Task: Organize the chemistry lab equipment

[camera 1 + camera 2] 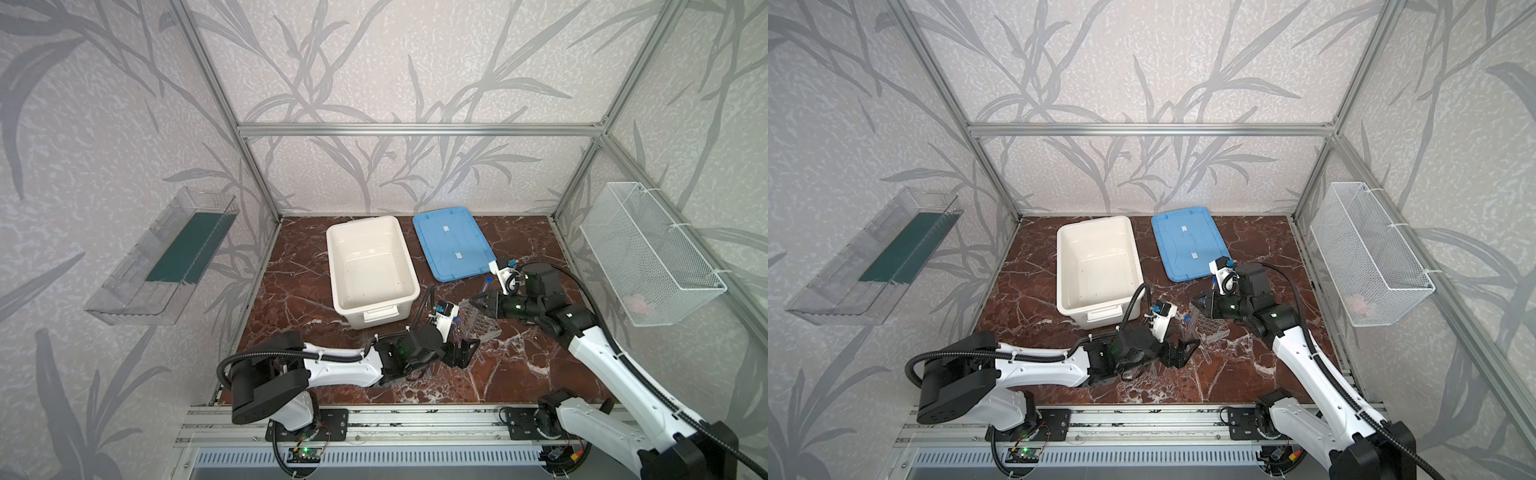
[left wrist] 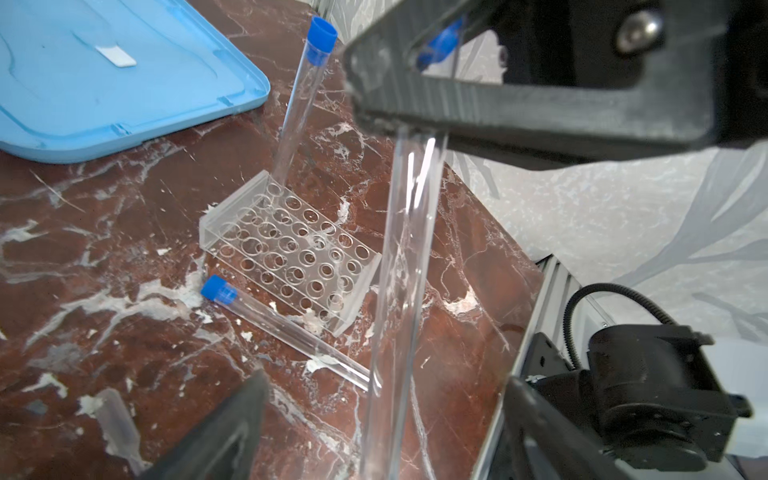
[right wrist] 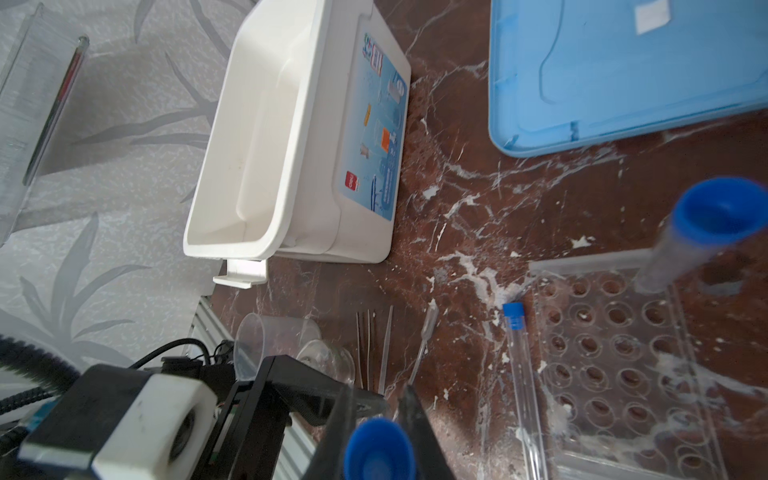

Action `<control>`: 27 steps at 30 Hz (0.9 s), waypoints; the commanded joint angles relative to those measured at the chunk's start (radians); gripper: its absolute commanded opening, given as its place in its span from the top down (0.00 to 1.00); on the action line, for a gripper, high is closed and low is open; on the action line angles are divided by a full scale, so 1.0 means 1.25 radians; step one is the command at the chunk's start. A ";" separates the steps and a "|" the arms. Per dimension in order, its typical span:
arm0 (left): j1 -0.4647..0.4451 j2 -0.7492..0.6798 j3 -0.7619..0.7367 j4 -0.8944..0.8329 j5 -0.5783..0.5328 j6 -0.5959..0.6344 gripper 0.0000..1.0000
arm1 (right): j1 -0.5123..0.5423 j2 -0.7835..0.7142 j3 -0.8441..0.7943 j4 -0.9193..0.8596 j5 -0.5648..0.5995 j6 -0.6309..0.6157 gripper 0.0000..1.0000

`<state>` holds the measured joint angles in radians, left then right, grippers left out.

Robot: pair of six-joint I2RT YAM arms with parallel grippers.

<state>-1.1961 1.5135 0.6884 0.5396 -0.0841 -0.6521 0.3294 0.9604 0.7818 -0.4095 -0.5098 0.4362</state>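
While tight in the right end effector point(image 3: 376, 405), smooth clear blue-capped tube point(image 2: 407, 249); left end effector point(image 1: 467, 351) spread.

L arm point(image 1: 332, 365) stretched low along the front, forearm near flat, wrist rolled. L gripper point(image 1: 462, 354) points right w/ jaws spread wide, gripping nothing. R arm point(image 1: 598, 349) comes in from front-right corner, wrist bent toward centre. R gripper point(image 1: 474, 300) sits just beyond the L one, jaws pinched on blue-capped tube point(image 2: 405, 249) near the cap end. Grippers near each other, apart.
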 commanded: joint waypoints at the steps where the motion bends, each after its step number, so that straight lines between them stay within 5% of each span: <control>1: -0.004 -0.016 0.039 -0.015 -0.014 -0.076 0.01 | 0.004 -0.067 -0.006 -0.036 0.149 -0.082 0.83; 9: -0.003 0.005 0.210 -0.366 -0.087 -0.215 0.01 | 0.005 -0.161 -0.102 0.104 0.415 -0.185 0.83; 15: -0.001 0.040 0.260 -0.420 -0.105 -0.230 0.01 | 0.040 -0.127 -0.169 0.270 0.512 -0.220 0.83; 27: 0.010 0.168 0.322 -0.423 -0.061 -0.253 0.01 | 0.058 -0.023 -0.212 0.441 0.563 -0.253 0.83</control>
<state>-1.1896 1.7126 1.0451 0.0360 -0.1574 -0.9474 0.3958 0.9230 0.5430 0.0475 0.1471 0.1452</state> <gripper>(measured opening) 0.991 0.177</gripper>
